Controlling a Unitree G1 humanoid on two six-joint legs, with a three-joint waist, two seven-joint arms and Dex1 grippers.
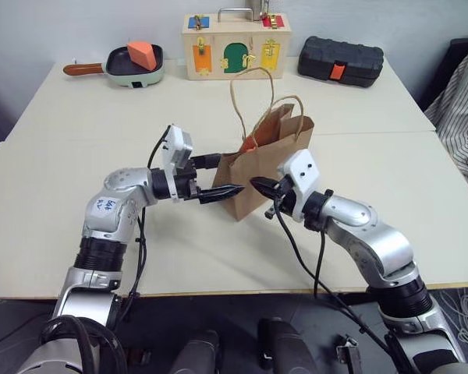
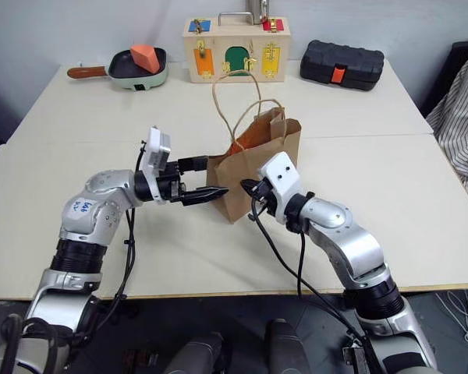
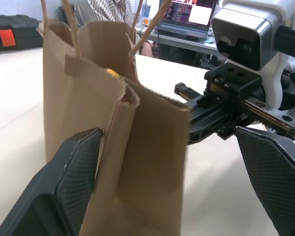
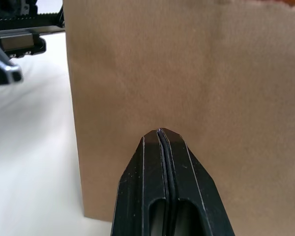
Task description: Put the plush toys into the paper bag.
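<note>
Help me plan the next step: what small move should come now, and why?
Probably close the left gripper on the paper bag to steady it. Its jaws stand open around the bag's near edge, the right gripper is shut against the bag's side, and orange and yellow already show inside.

Most of the orange plush toy [image 1: 249, 143] is buried inside the paper bag [image 1: 257, 175] just beyond my left claw [image 3: 172, 162]; only a sliver shows at the mouth. Of the yellow plush toy [image 3: 111, 73] I see just a small patch over the bag's folded rim. My left claw's far finger [image 1: 207, 161] runs behind the bag's corner. Ahead of my right claw [image 4: 160, 135], the bag's wall ends inside the view at left, showing the counter beside it.
</note>
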